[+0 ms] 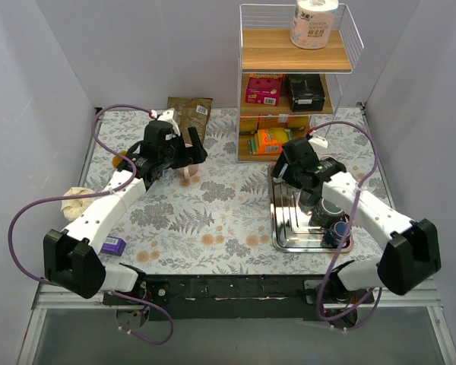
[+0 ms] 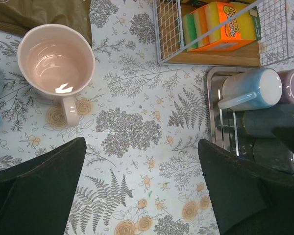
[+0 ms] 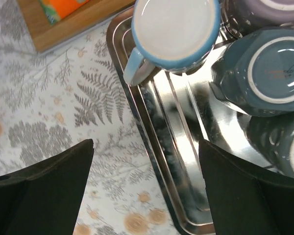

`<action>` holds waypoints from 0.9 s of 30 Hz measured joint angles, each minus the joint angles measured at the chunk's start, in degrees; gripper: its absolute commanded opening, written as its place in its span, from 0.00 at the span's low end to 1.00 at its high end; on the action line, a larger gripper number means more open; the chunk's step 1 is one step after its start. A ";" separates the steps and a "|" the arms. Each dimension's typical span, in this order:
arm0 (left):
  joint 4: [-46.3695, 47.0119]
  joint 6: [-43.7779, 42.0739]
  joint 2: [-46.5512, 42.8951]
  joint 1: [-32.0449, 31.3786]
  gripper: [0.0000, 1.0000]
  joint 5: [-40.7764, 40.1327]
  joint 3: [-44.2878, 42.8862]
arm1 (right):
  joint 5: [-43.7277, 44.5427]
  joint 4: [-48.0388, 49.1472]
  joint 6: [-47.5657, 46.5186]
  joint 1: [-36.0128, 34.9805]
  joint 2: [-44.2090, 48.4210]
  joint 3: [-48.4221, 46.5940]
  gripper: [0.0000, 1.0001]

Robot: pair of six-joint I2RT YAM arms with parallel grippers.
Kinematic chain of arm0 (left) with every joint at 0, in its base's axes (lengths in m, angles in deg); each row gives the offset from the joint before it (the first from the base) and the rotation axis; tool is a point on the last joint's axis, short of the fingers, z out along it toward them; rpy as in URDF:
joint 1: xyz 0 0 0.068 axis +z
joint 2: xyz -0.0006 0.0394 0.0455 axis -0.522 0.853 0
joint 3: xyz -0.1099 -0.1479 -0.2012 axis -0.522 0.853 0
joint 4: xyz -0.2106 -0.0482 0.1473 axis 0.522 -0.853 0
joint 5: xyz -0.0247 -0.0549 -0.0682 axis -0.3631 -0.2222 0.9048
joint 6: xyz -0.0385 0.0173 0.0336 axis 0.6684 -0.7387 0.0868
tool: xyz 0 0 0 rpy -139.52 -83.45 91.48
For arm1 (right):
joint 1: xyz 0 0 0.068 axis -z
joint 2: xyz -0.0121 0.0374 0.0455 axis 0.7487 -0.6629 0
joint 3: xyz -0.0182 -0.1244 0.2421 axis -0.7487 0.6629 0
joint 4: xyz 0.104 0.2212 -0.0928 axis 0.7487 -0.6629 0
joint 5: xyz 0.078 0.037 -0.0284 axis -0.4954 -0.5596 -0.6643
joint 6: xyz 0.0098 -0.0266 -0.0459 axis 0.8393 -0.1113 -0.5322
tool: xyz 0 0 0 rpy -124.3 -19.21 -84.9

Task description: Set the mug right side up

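A pale pink mug (image 2: 56, 61) stands upright, mouth up, on the floral tablecloth, and also shows in the top view (image 1: 188, 172). My left gripper (image 2: 139, 196) is open and empty, hovering near and to the right of it; it shows in the top view (image 1: 191, 152). A light blue mug (image 3: 175, 29) sits base up at the far left corner of the steel tray (image 3: 186, 147), and shows in the left wrist view (image 2: 250, 88). My right gripper (image 3: 144, 196) is open and empty above the tray's left rim, just short of that mug.
Dark teal mugs (image 3: 267, 73) sit base up in the tray (image 1: 285, 228), with a purple one (image 3: 264, 10) behind. A wire shelf rack (image 1: 289, 84) holds sponges (image 2: 220, 24) and boxes. A brown bag (image 1: 188, 114), a cloth (image 1: 80, 199) and a purple item (image 1: 112, 245) lie on the left.
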 measured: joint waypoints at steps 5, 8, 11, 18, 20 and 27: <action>0.04 0.50 -3.85 0.00 0.98 1.20 2.01 | 5.84 -4.24 14.19 -0.68 -11.39 -7.34 0.93; 0.61 0.76 -6.43 0.00 0.98 1.79 2.47 | 7.37 -6.03 20.39 -0.68 -16.35 -9.18 0.92; 0.96 0.92 -8.35 0.00 0.98 2.12 2.84 | 8.24 -7.54 25.05 -0.68 -20.44 -10.80 0.92; 1.53 1.38 -9.07 0.00 0.98 2.21 5.33 | 9.92 -9.29 32.17 -0.68 -27.36 -17.40 0.89; 1.38 1.55 -9.07 0.00 0.98 2.25 5.75 | 10.40 -10.16 34.45 -0.68 -29.42 -20.13 0.88; 1.62 1.75 -9.05 0.00 0.98 2.49 6.29 | 11.56 -15.91 44.39 -0.66 -33.83 -24.17 0.74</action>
